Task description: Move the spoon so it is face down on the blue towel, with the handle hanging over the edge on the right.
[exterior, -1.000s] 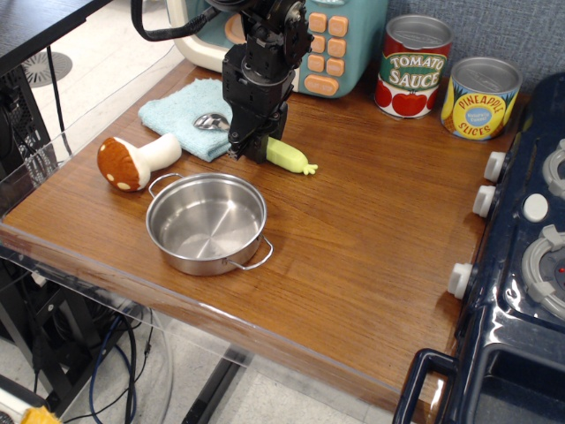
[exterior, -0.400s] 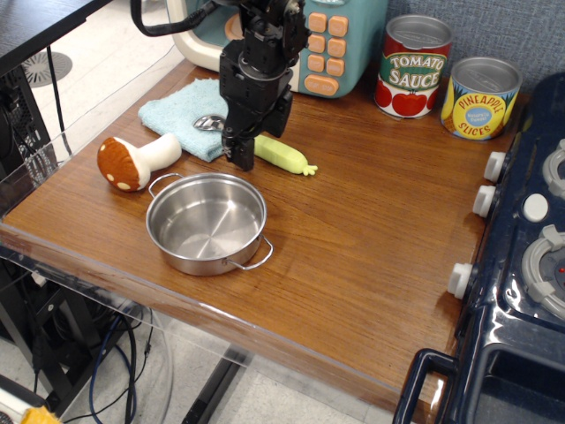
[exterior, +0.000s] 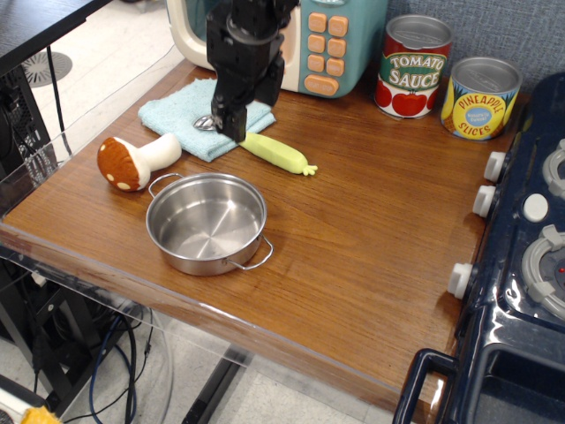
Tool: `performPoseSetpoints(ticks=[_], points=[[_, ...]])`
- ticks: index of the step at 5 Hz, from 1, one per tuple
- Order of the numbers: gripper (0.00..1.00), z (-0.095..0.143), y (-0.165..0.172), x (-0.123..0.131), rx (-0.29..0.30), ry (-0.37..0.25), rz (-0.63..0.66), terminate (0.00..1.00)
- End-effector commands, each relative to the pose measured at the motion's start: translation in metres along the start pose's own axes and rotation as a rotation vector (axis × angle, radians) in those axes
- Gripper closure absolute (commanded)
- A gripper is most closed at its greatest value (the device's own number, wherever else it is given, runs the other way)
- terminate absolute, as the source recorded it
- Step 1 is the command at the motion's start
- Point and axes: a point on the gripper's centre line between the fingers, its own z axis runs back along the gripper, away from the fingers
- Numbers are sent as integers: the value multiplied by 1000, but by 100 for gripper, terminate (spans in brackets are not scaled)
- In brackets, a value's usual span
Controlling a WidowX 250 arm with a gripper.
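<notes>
The blue towel (exterior: pixel 184 117) lies at the table's back left. The spoon's shiny metal head (exterior: pixel 206 123) rests on the towel; I cannot tell whether it lies face down. Its pale yellow-green handle (exterior: pixel 277 152) runs off the towel's right edge onto the wood, nubs pointing right. My black gripper (exterior: pixel 231 124) hangs above the towel's right edge, over the neck of the spoon, lifted clear of it. Its fingers point down and hold nothing; the gap between them does not show clearly.
A steel pan (exterior: pixel 207 222) sits in front of the towel. A brown-orange-capped toy mushroom (exterior: pixel 132 161) lies to its left. A toy microwave (exterior: pixel 305 35) stands behind the gripper. Tomato sauce can (exterior: pixel 415 66) and pineapple can (exterior: pixel 479 97) stand at back right. A toy stove (exterior: pixel 530 256) fills the right side.
The gripper has let go of the spoon handle and risen up and left. The handle now shows in full on the wood, the spoon head staying on the towel.
</notes>
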Motion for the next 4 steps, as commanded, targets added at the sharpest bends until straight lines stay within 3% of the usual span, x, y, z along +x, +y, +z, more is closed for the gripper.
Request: performPoseSetpoints(ticks=[1, 3, 4], points=[[0, 42, 8, 5, -85, -12, 54, 0], [0, 42, 8, 5, -85, -12, 54, 0], [0, 42, 8, 5, -85, -12, 54, 100]])
